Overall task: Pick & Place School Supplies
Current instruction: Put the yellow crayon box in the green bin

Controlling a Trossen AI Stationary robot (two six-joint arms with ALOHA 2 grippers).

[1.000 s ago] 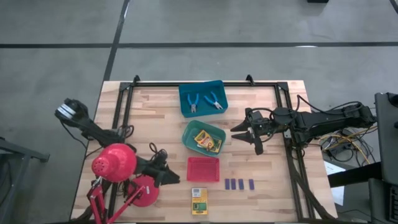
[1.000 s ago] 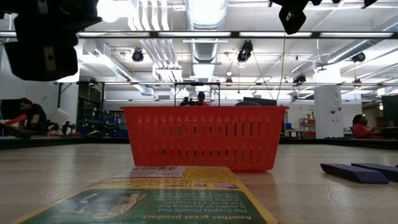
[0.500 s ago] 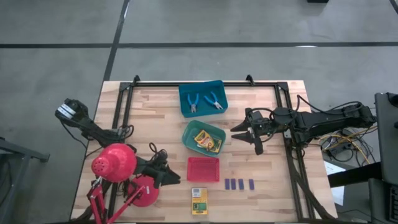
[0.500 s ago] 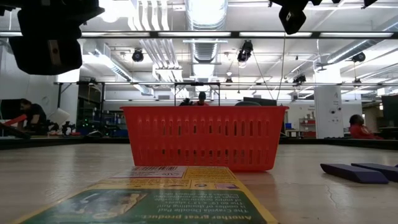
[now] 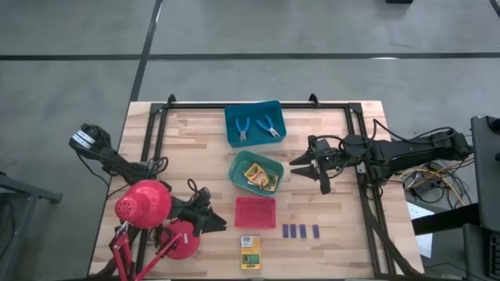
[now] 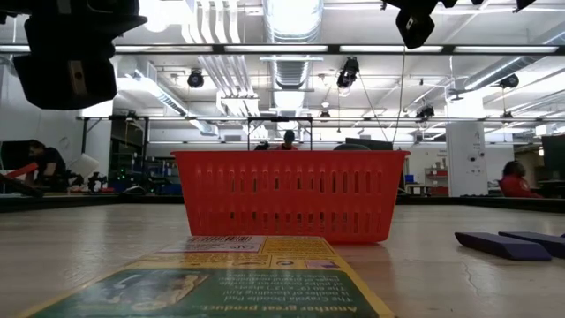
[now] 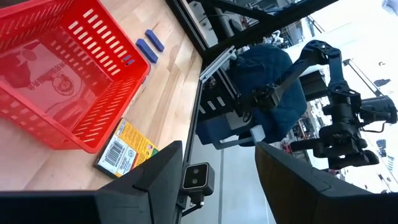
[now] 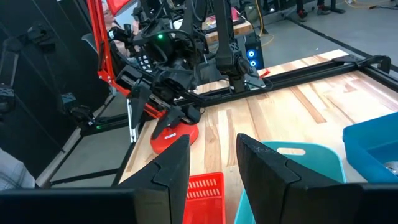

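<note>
the wooden table (image 5: 187, 148) has a black frame and stands on a grey floor. the left gripper (image 5: 221, 224), fingers apart and empty, hangs beside the red tray (image 5: 255, 211). the right gripper (image 5: 306, 167), half open and empty, is next to the green tray (image 5: 237, 164) holding two crayon boxes (image 5: 261, 178). scissor-like tools (image 5: 255, 128) lie in the blue tray (image 5: 231, 115); one crayon box (image 5: 250, 252) and four purple blocks (image 5: 301, 231) lie on the wood. behind is a workshop with ceiling lights and people.

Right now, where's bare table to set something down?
Free: the planks between the blue tray and the frame's left rail, and right of the purple blocks. Crowded: the middle column from green tray to red basket, plus the red lamp corner.
</note>
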